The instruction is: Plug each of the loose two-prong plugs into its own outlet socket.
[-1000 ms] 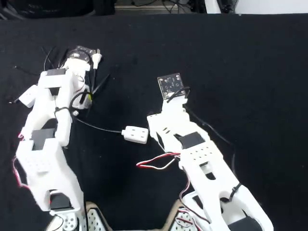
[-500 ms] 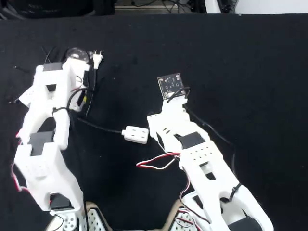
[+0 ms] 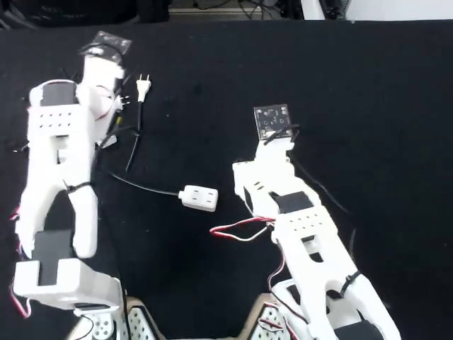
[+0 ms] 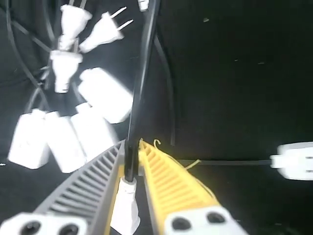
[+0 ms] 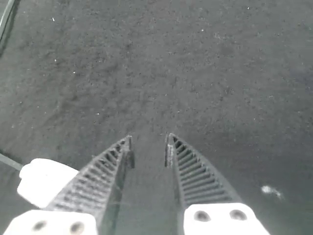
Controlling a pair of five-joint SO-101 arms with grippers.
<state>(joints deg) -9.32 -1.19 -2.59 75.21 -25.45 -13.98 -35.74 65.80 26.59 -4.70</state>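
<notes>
My left gripper (image 4: 131, 146) is shut on a black cable, and that cable's white plug body (image 4: 124, 208) sits between the fingers close to the wrist. Beyond the fingertips lie several loose white two-prong plugs (image 4: 104, 30) and a cluster of white adapter blocks (image 4: 54, 139). In the high view the left arm (image 3: 53, 134) stands tall at the far left, and one two-prong plug (image 3: 144, 86) lies beside it. The white outlet socket (image 3: 199, 198) rests mid-table on its black cord. My right gripper (image 5: 149, 142) is open over bare cloth, with the outlet socket (image 5: 41, 182) just beside one finger.
Black cables (image 3: 133, 142) tangle on the black cloth beside the left arm. A red and white wire (image 3: 237, 230) loops out from the right arm (image 3: 297, 219). The table's far edge (image 3: 283, 20) runs along the back.
The left arm has risen with the cable in its grip. The right arm has shifted slightly to the right and farther back.
</notes>
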